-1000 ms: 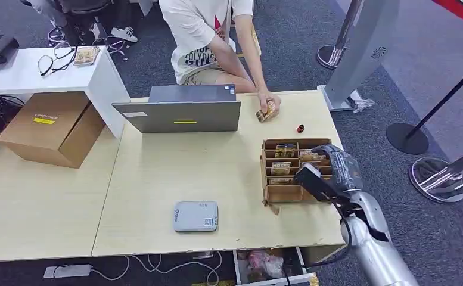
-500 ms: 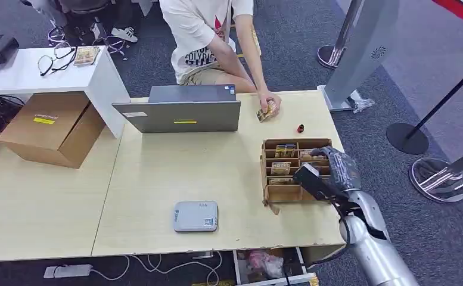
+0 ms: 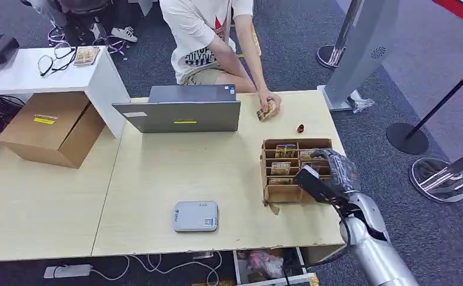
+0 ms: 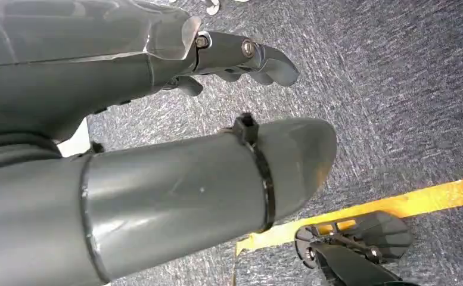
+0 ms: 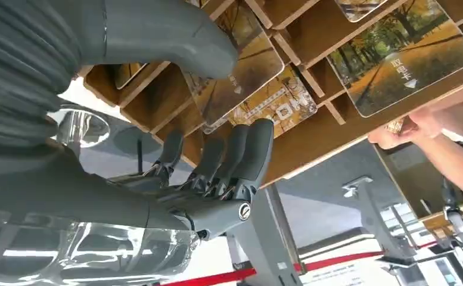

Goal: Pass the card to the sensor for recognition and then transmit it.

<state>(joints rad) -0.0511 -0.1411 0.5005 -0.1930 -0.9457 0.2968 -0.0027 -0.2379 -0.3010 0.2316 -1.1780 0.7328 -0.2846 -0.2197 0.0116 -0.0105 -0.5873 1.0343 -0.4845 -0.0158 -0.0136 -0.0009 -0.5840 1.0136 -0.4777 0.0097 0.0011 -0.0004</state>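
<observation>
At the far left of the head view a cardboard box (image 3: 47,126) sits against a white side table (image 3: 32,74) that carries a pair of glasses (image 3: 56,59). On the long wooden table (image 3: 157,173), an open grey laptop (image 3: 178,110) stands at the far edge, and a flat grey card reader (image 3: 196,215) lies nearer the front edge, well apart from everything else. Behind the laptop a person in a white shirt (image 3: 196,36) leans over the table, one hand (image 3: 269,107) holding a few cards down on the tabletop. A small dark and red object (image 3: 301,128) lies just right of that hand. In front of it, nearer the front edge, stands a brown card box (image 3: 276,192) split into slots, with cards (image 3: 280,168) printed with autumn scenes standing in them. The robot's right hand (image 3: 330,173) hovers over the right side of the box; in the right wrist view its fingers (image 5: 241,161) are spread and its thumb (image 5: 175,36) lies close to a card (image 5: 241,59) in a slot, but whether it has any hold on that card cannot be told. The left hand (image 4: 175,119) hangs over grey carpet, its fingers (image 4: 246,56) stretched out and holding nothing.
</observation>
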